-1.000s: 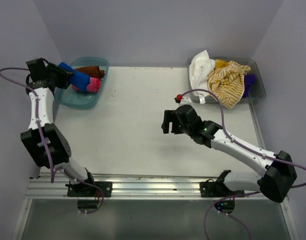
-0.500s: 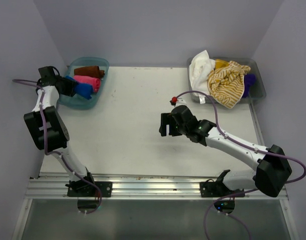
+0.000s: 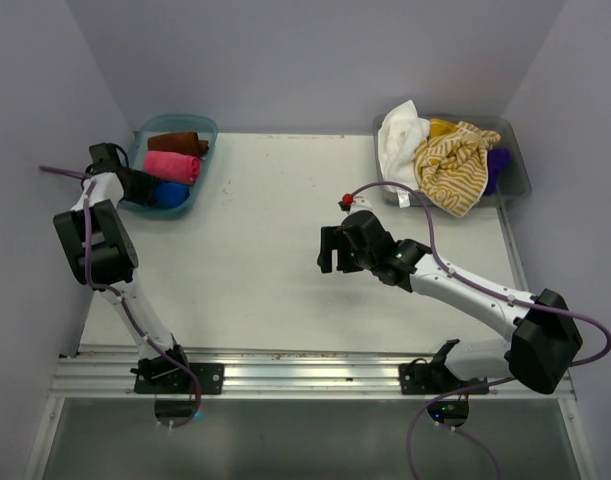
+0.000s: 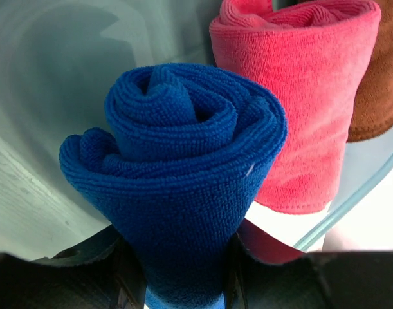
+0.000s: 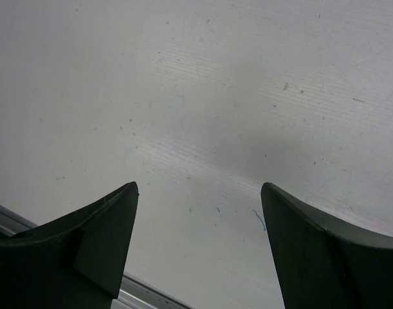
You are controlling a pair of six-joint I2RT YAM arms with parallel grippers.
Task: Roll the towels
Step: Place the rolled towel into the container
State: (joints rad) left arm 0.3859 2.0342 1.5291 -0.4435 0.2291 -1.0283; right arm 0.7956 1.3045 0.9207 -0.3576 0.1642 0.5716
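Observation:
My left gripper (image 3: 140,186) is shut on a rolled royal blue towel (image 3: 171,193) and holds it low in the near end of the teal bin (image 3: 207,127). In the left wrist view the blue roll (image 4: 183,167) is pinched at its base between my left gripper's (image 4: 183,283) jaws. A rolled pink towel (image 3: 173,165) lies beside it and shows in the left wrist view (image 4: 305,96). A rolled brown towel (image 3: 175,142) lies behind that. My right gripper (image 3: 330,250) is open and empty over the bare tabletop (image 5: 202,96).
A clear bin (image 3: 517,186) at the back right holds loose towels: white (image 3: 398,135), mustard-yellow striped (image 3: 455,160) and purple (image 3: 498,165). A red-tipped cable (image 3: 345,201) sits by the right arm. Purple walls enclose the table's sides and back.
My left gripper has brought the blue roll down and toward the near end of the teal bin, beside the pink roll. My right gripper barely moved.

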